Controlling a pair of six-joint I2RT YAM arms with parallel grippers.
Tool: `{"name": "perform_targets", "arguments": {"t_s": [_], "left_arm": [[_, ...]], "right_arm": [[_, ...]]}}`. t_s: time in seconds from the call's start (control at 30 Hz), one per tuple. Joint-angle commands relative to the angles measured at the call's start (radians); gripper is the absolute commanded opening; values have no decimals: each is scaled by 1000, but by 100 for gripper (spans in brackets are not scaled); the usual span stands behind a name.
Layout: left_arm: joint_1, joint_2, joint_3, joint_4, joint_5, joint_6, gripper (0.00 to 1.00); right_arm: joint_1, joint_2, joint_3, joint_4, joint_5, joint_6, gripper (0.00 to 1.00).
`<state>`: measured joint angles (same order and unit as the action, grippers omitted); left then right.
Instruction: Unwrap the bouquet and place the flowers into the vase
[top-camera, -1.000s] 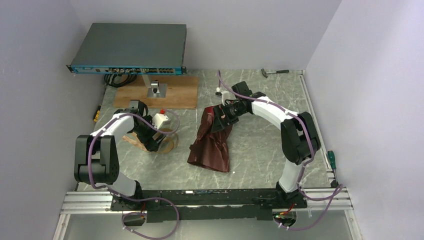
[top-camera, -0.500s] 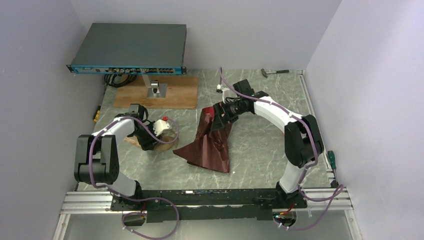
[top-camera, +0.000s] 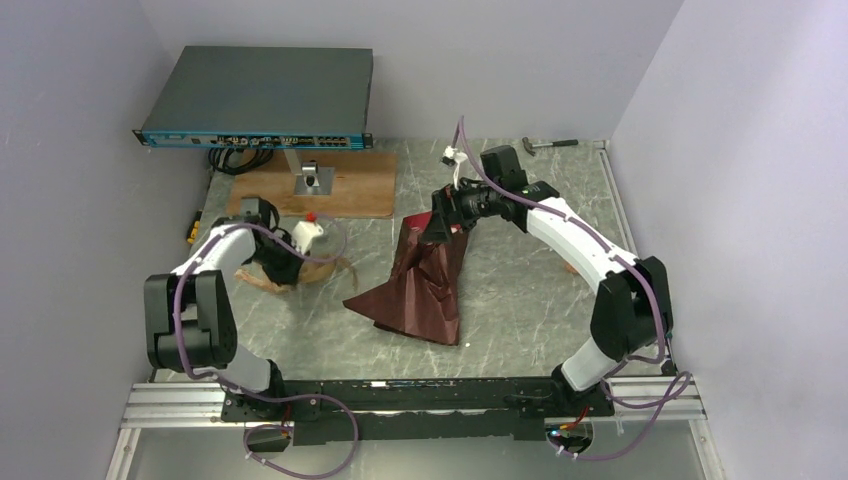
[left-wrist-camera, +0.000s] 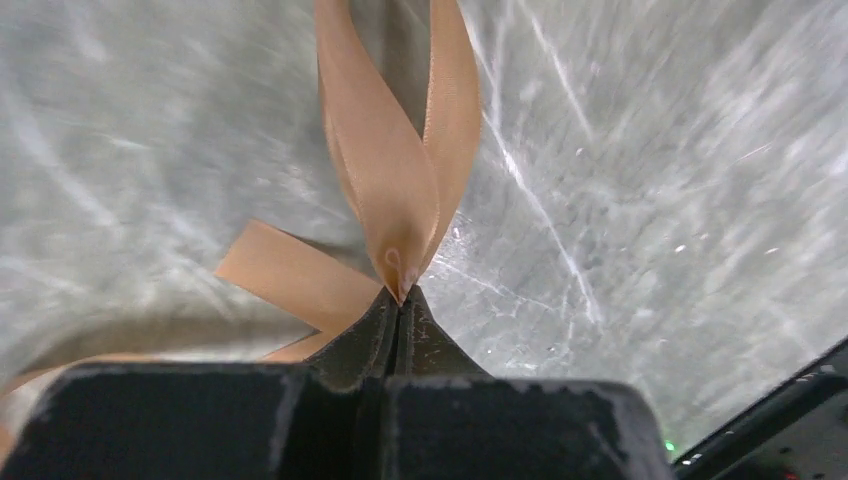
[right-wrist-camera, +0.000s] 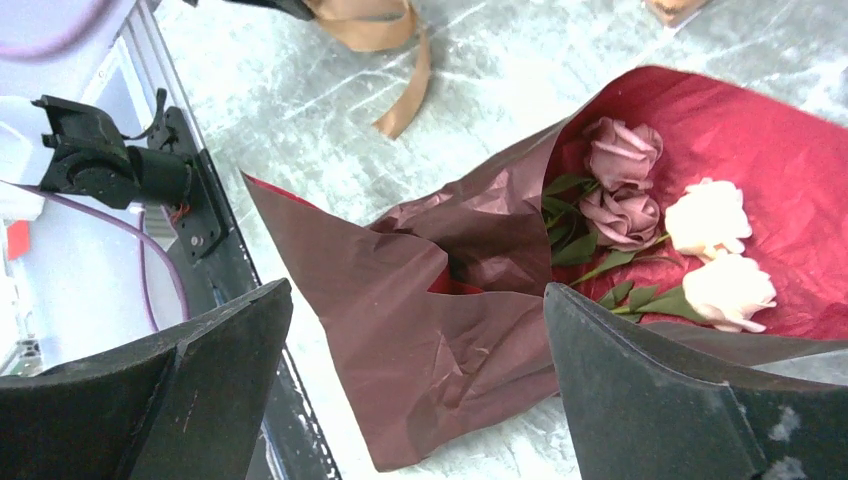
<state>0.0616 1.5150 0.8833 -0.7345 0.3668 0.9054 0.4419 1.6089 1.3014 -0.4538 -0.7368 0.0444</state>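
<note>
1. Since the earlier frames the left arm has shut its jaws. The right arm has reached further back and lifted off the wrap, and the near-left corner of the paper has splayed outward.
2. The left gripper (left-wrist-camera: 398, 300) is clamped on the bend of a loop of tan ribbon (left-wrist-camera: 400, 170), with only the very tips biting. The ribbon lies well apart from the bouquet (top-camera: 420, 288). If the arm swings fast, the slick satin could slide out of the pinch and trail back across the table (top-camera: 520, 300).
3. The right gripper (right-wrist-camera: 417, 295) stands wide open over the dark red wrapping paper (right-wrist-camera: 450, 340) and holds nothing.
4. The bouquet lies mid-table, partly opened. The roses (right-wrist-camera: 660, 215) rest on the far flap, and a folded ridge of paper hides the lower stems.
5. If the right gripper closes blind there, it would probably take paper along with the stems, or paper alone. Lifting would then tip the roses off or crease them.
6. A pull on one flap could slide the whole sheet over the smooth stone instead of unfolding it, since nothing pins it down.
7. I cannot identify the vase with confidence. A brown shape (top-camera: 252, 279) beside the right forearm may be it, and if so, that arm could knock it.
</note>
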Motion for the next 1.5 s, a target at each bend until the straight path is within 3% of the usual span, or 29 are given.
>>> {"name": "perform_targets", "arguments": {"t_s": [0.0, 0.27, 0.57, 0.77, 1.07, 1.17, 1.47], "left_arm": [[15, -104, 208, -172, 221, -133, 0], [-8, -130, 590, -295, 439, -349, 0], [-159, -55, 927, -60, 618, -843, 0], [-227, -5, 986, 152, 694, -1118, 0], [-300, 18, 985, 307, 733, -1274, 0], [-324, 25, 997, 302, 732, -1274, 0], [-364, 24, 969, 291, 728, -1266, 0]], "right_arm": [[-3, -77, -37, 104, -6, 6, 100], [26, -136, -61, 289, -68, 108, 100], [151, -197, -43, 582, 13, 211, 98], [231, -155, 65, 638, 81, 199, 98], [262, -126, 143, 675, 173, 197, 97], [264, -123, 157, 671, 241, 191, 89], [264, -147, 161, 651, 373, 150, 41]]}}
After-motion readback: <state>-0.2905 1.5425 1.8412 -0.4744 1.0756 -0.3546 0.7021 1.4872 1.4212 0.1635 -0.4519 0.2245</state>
